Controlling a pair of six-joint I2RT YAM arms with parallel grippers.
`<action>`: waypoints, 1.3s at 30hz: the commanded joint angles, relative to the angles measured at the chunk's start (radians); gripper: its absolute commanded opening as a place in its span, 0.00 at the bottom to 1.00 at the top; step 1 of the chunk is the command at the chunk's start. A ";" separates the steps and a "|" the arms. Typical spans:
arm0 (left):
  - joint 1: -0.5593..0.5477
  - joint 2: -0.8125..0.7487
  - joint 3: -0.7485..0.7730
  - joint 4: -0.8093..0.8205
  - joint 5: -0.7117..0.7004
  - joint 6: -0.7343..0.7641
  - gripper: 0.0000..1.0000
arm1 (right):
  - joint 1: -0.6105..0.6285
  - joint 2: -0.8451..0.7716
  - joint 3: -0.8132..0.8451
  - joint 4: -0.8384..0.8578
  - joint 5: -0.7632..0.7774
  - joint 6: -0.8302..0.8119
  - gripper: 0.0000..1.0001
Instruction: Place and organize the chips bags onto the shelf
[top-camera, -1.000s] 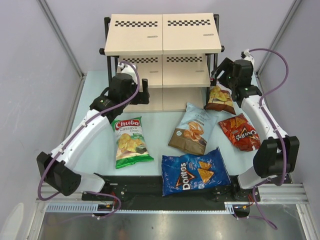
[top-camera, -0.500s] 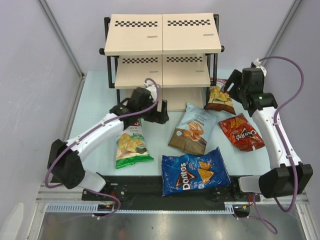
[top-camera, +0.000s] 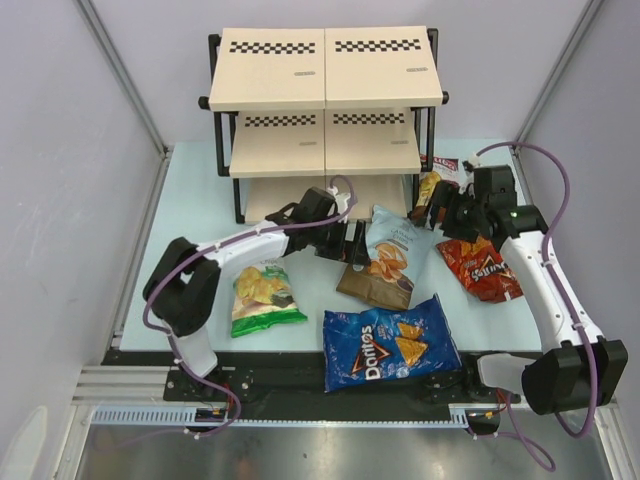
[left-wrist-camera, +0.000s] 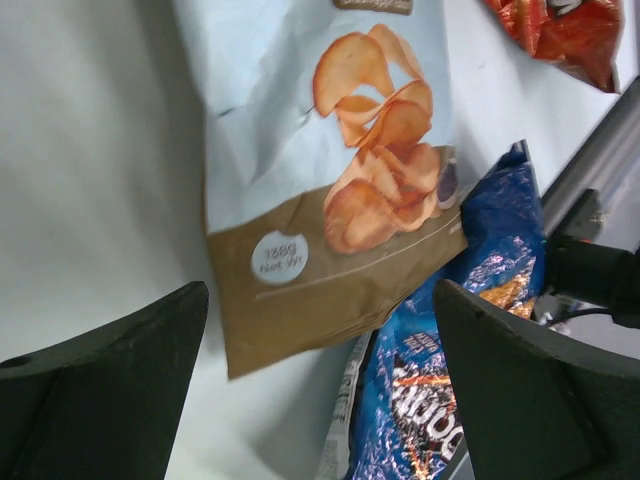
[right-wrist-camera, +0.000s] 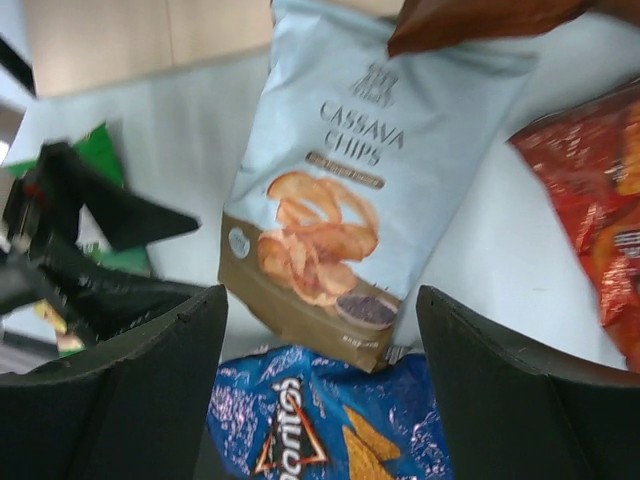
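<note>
The shelf (top-camera: 325, 68) stands at the back with bare boards; its lowest board shows in the right wrist view (right-wrist-camera: 140, 40). All five bags lie on the table. The pale blue-and-brown bag (top-camera: 385, 258) (left-wrist-camera: 320, 150) (right-wrist-camera: 370, 170) is in the middle. My left gripper (top-camera: 347, 240) (left-wrist-camera: 320, 390) is open and empty at its left edge. My right gripper (top-camera: 438, 208) (right-wrist-camera: 320, 390) is open and empty beside the small dark brown-red bag (top-camera: 428, 188) (right-wrist-camera: 480, 18), partly hiding it. The blue Doritos (top-camera: 390, 345) (left-wrist-camera: 460, 350) (right-wrist-camera: 320, 420) lies near the front.
The red Doritos (top-camera: 482, 266) (left-wrist-camera: 560, 30) (right-wrist-camera: 600, 200) lies under the right arm. The green-white Chuba bag (top-camera: 262, 290) (right-wrist-camera: 100, 150) lies in the bend of the left arm. A black rail (top-camera: 300, 372) runs along the table's front edge. The left arm's gripper shows in the right wrist view (right-wrist-camera: 90, 260).
My left gripper has swung right from the shelf's left side to the pale bag's edge. My right gripper has come down and toward the front over the small dark bag.
</note>
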 joint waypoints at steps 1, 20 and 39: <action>0.031 0.049 -0.007 0.196 0.192 -0.085 1.00 | 0.016 0.007 -0.038 0.045 -0.122 -0.026 0.81; 0.133 0.270 0.036 0.357 0.284 -0.106 0.95 | 0.015 0.018 -0.043 0.013 -0.149 0.031 0.79; -0.005 0.234 -0.062 0.549 0.381 -0.281 0.44 | -0.005 0.045 -0.044 0.001 -0.109 0.080 0.79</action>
